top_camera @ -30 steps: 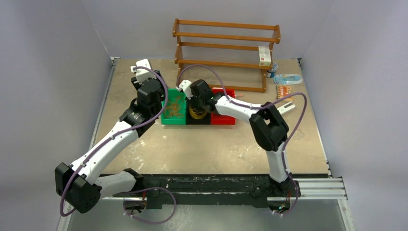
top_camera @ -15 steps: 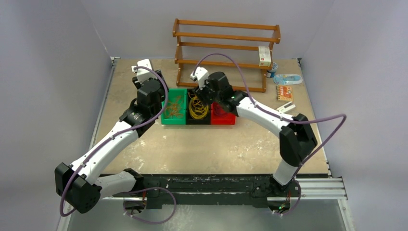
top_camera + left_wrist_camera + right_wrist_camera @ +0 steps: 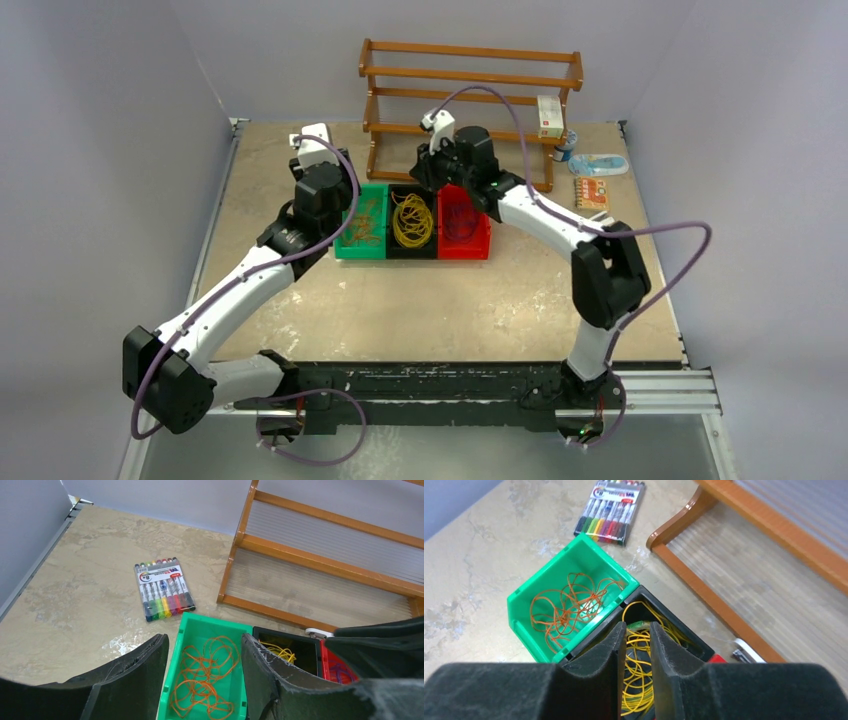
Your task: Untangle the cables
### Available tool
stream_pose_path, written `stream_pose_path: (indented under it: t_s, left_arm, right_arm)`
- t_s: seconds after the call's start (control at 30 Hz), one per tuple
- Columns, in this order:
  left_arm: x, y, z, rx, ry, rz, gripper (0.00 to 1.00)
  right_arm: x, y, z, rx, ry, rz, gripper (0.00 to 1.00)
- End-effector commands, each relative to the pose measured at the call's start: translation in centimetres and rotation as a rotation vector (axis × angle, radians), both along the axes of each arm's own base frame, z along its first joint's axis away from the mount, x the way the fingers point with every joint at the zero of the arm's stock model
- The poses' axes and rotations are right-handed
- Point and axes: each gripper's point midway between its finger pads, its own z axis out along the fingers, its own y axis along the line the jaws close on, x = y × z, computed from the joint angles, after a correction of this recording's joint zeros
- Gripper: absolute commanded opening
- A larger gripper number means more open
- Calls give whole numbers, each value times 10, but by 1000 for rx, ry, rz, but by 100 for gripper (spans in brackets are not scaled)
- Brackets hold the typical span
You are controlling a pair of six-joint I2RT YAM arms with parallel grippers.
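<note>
The cables lie sorted by colour in three bins set side by side. Orange loops [image 3: 207,672] fill the green bin [image 3: 350,245], yellow loops [image 3: 639,665] the black bin [image 3: 412,250], and dark purple ones [image 3: 462,222] the red bin [image 3: 482,240]. My left gripper [image 3: 204,640] hangs open above the green bin, with the orange loops showing between its fingers. Over the back of the black bin, my right gripper [image 3: 637,626] has its jaws a narrow gap apart. Nothing is pinched between them, and the yellow loops show below.
A wooden rack [image 3: 470,100] stands just behind the bins and carries a small box [image 3: 549,115]. A pack of coloured markers [image 3: 162,590] lies on the table left of the rack. Small packets [image 3: 598,165] sit at the back right.
My right arm has lifted out of the black bin and swung back toward the rack, leaving the yellow loops in the bin. Its jaws widened, then narrowed. The left arm shifted slightly right.
</note>
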Motion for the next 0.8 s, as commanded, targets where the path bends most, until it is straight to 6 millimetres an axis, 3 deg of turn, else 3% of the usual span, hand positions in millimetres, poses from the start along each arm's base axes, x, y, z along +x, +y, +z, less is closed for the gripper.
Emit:
stream_pose_path:
  t_s: [0.0, 0.43, 0.77]
  left_arm:
    - [4, -3, 28, -48, -67, -7, 54]
    - [5, -3, 24, -43, -58, -10, 54]
    - [3, -1, 24, -35, -58, -7, 54]
  right_arm:
    - [11, 25, 10, 58, -29, 66, 27]
    - [15, 29, -60, 0, 64, 61, 26]
    - [-6, 34, -111, -99, 121, 77, 26]
